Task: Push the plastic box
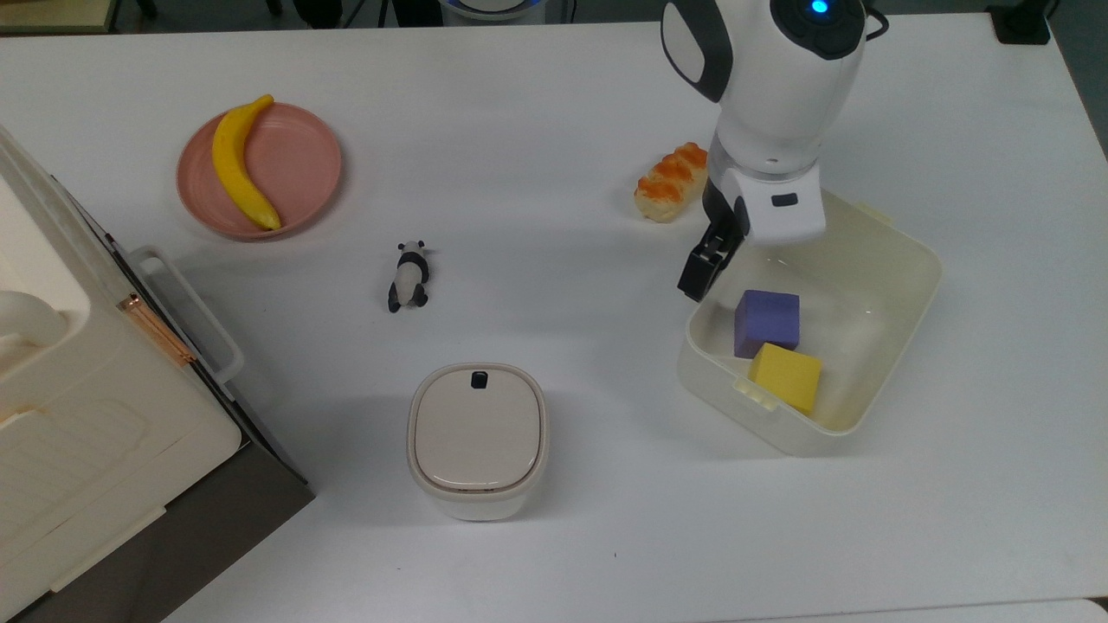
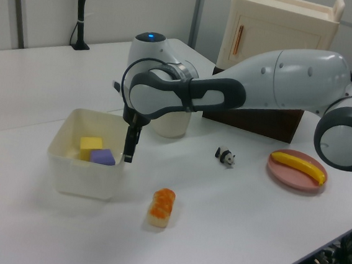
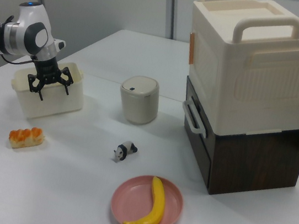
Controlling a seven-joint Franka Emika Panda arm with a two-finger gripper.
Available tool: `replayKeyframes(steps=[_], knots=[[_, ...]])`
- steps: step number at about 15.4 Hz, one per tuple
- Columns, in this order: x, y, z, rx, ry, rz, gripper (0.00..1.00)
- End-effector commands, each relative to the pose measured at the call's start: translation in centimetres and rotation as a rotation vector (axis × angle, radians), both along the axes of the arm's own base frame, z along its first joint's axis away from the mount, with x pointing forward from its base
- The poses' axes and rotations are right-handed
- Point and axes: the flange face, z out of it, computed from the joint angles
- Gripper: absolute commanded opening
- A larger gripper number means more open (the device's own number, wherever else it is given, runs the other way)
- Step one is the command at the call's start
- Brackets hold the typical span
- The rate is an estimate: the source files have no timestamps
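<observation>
Two blocks, one purple [image 1: 766,321] and one yellow [image 1: 786,375], lie inside the plastic box [image 1: 900,260], which stands on the white tabletop [image 1: 537,112] at the top view's right. The tool [image 3: 50,84], fingers spread apart as the right view shows, is lowered against the box's long wall on the top view's left, apparently touching the rim. A bread roll [image 1: 671,182] lies just beside the arm, a lidded container [image 1: 477,437] well apart. Judged from this contact, the push is under way; how far the box must travel cannot be told, so the remaining distance is unknown.
</observation>
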Motion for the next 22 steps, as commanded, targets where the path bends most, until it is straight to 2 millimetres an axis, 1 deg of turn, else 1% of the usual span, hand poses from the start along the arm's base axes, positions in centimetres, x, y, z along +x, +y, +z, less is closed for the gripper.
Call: replayKeyframes(steps=[1, 2, 4, 5, 6, 8, 10, 12, 13, 14, 15, 17, 20, 22], knots=[[0.5, 0.7, 0.7, -0.010, -0.036, -0.013, 1.00], [0.5, 0.5, 1.2, -0.008, -0.037, -0.015, 1.00], [0.1, -0.8, 3.4, 0.002, -0.043, -0.039, 1.00], [-0.1, -2.2, 4.3, -0.002, -0.026, -0.077, 1.00], [-0.3, -5.0, 6.6, -0.008, -0.004, -0.168, 1.00], [-0.8, -8.9, 9.7, -0.013, 0.026, -0.278, 1.00], [-1.4, -12.9, 12.4, -0.015, 0.041, -0.406, 1.00], [-1.7, -17.2, 14.8, -0.005, 0.036, -0.598, 1.00], [-2.0, -18.4, 15.7, 0.001, 0.032, -0.685, 1.00], [-2.2, -19.3, 16.3, 0.008, 0.024, -0.769, 1.00], [-2.2, -20.7, 16.9, 0.016, 0.014, -0.841, 1.00], [-2.3, -23.4, 17.7, 0.027, 0.003, -0.902, 1.00], [-2.2, -25.9, 17.8, 0.036, 0.005, -0.958, 1.00], [-2.1, -26.4, 18.0, 0.042, -0.001, -0.966, 1.00]])
